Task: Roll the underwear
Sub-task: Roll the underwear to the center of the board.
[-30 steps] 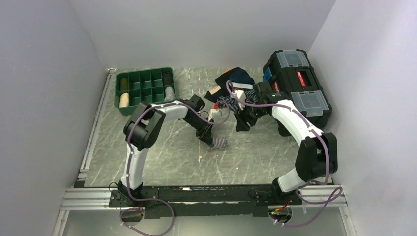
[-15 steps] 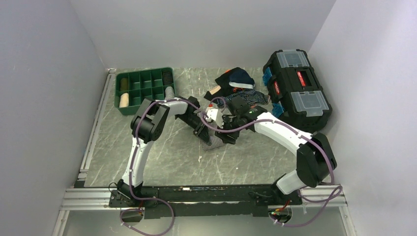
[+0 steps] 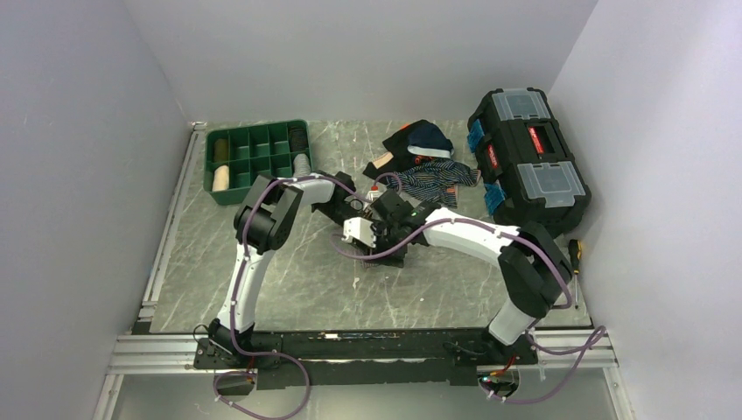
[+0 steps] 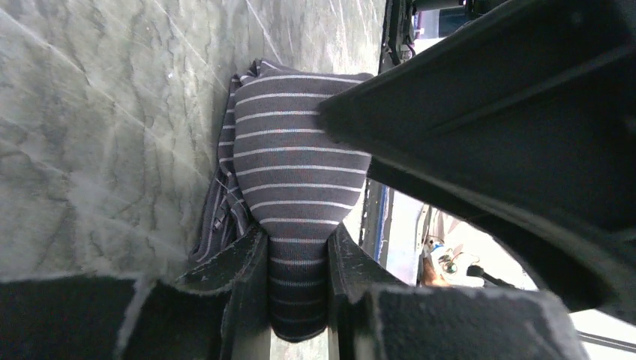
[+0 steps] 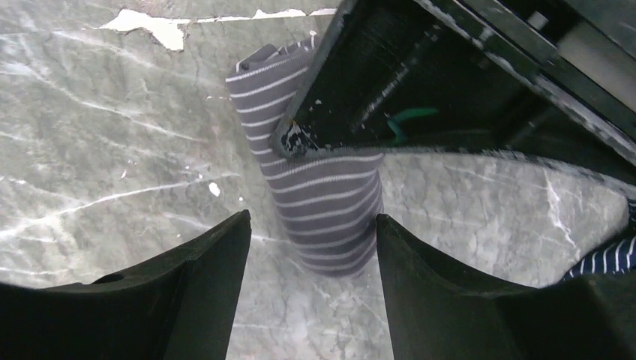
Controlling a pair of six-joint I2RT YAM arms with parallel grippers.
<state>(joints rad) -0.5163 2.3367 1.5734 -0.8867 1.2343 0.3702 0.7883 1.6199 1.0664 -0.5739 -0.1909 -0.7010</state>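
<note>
The underwear [image 4: 300, 165] is a folded grey strip with thin pale stripes, lying on the marble tabletop. My left gripper [image 4: 298, 247] is shut on one end of the strip, the cloth pinched between both fingers. In the right wrist view the underwear [image 5: 322, 202] points its free end at my right gripper [image 5: 311, 217]. That gripper is open, with the strip's end just inside its fingertips and nearer the right one. A left finger [image 5: 360, 82] lies across the strip's far part. From above, both grippers [image 3: 374, 241] meet mid-table and hide most of the strip.
A green compartment tray [image 3: 258, 157] with several rolled items stands at the back left. A heap of dark and navy striped garments [image 3: 429, 157] lies at the back centre. A black toolbox [image 3: 529, 157] is at the right, and a screwdriver [image 3: 573, 254] lies by the right wall.
My right arm has swung from the garment heap leftward and toward me to the underwear, its jaws widening. My left gripper keeps its hold and has stayed in about the same place.
</note>
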